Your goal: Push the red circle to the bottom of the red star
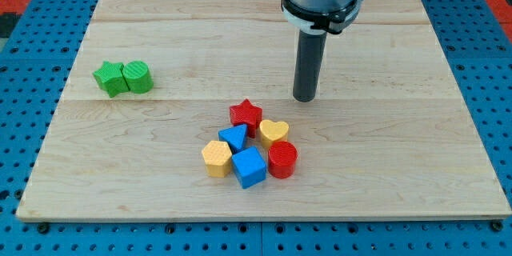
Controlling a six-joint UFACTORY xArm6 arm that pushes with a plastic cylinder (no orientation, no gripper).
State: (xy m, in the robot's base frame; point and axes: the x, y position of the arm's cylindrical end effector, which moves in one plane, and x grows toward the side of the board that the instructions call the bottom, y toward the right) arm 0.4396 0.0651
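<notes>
The red circle sits at the right end of a cluster low in the middle of the board. The red star is at the cluster's top, up and to the left of the circle. A yellow heart lies between them, touching both. My tip rests on the board to the upper right of the star and above the heart, apart from every block.
A blue triangle, a blue cube and a yellow hexagon fill the rest of the cluster. A green star and a green circle touch at the view's left. The wooden board lies on blue pegboard.
</notes>
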